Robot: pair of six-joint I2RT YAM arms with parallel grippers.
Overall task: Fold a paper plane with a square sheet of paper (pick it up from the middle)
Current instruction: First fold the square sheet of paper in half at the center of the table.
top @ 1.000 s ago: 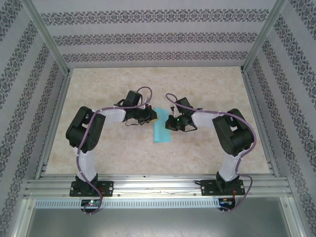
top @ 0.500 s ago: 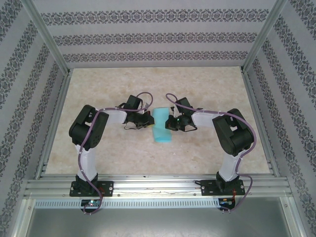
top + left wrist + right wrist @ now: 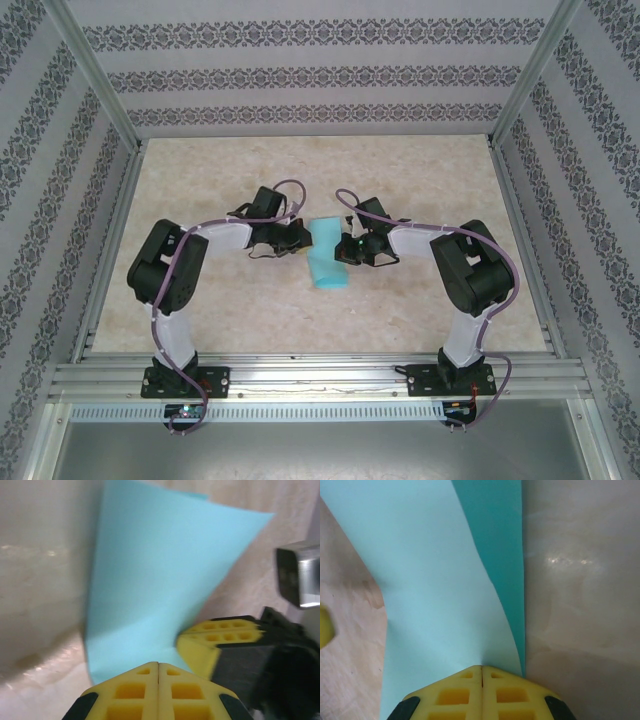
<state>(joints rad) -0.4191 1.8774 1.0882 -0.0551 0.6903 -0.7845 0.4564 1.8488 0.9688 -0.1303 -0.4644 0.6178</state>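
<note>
Since a moment before, the left arm's elbow swung outward and the square sheet of paper (image 3: 327,258) tilted; folded, it stayed mid-surface (image 3: 420,180), held down by right hand, with left hand (image 3: 158,667) shut beside it.

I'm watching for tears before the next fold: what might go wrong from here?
1. Only the right end effector is on the paper; dragging it may tear the sheet.
2. The paper bows unevenly in the right wrist view, so a crease may land crooked.
3. The end effectors sit close together, so they may bump.
</note>
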